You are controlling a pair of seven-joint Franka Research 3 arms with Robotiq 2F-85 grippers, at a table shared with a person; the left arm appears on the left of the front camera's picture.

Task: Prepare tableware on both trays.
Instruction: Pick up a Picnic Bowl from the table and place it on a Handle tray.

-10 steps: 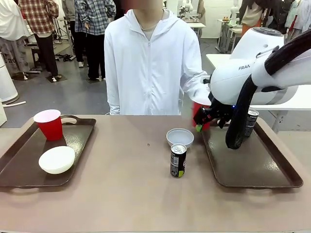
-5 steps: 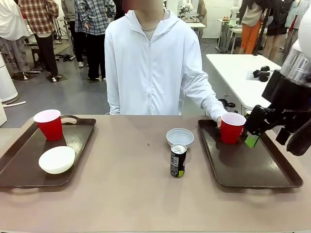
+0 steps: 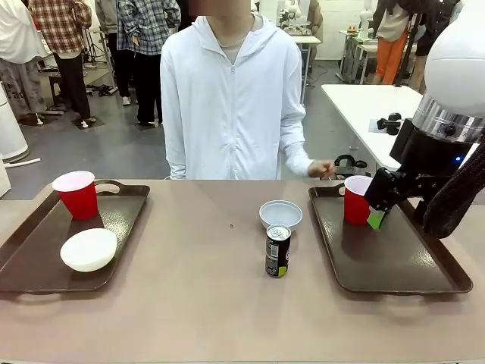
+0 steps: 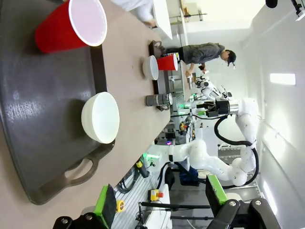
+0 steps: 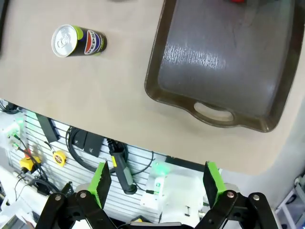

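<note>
Right gripper (image 3: 395, 212), above the right-side tray (image 3: 394, 262) bearing a red cup (image 3: 356, 199), and left gripper (image 4: 161, 200) both hang open-jawed and empty, seemingly free for the centre can (image 3: 277, 251).

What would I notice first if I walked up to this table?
Probably the big white right arm, its open right gripper hanging by a red cup on the right tray. Next, a dark can standing alone mid-table near a pale bowl, and the left tray holding a second red cup and a white bowl.

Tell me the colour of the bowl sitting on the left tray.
The bowl is plain white, inside and out; it shows best in the left wrist view.
</note>
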